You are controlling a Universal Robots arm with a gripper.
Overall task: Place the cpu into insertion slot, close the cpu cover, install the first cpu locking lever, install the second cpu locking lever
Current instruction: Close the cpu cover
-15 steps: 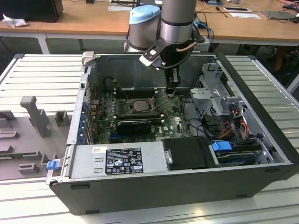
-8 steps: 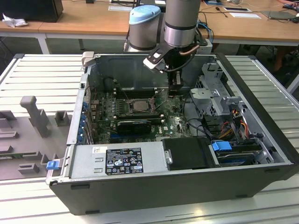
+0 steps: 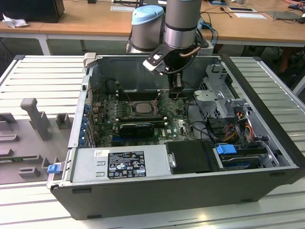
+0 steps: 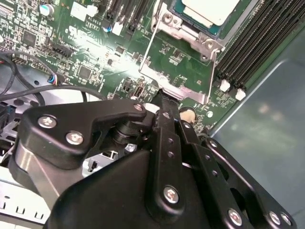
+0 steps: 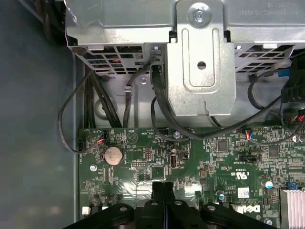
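The cpu [image 3: 141, 108] lies flat in its socket on the green motherboard, its silvery top showing; in the second wrist view the cpu [image 4: 209, 9] is partly cut off. The cpu cover [image 4: 183, 91], a thin grey frame, stands swung open off the socket, with the board visible through its opening. My gripper [image 3: 175, 93] hangs inside the case at the exterior view's right of the socket. In the second wrist view the gripper [image 4: 164, 101] is shut, its tips at the cover's free edge. Its black fingers [image 5: 157, 191] meet with nothing between them.
A long black card [image 3: 136, 128] sits in front of the socket and a grey power supply [image 3: 119, 164] nearer the case front. A metal drive cage [image 3: 224, 95] with cables fills the exterior view's right. Memory slots [image 4: 252, 43] flank the socket. A coin battery [image 5: 113, 154] sits on the board.
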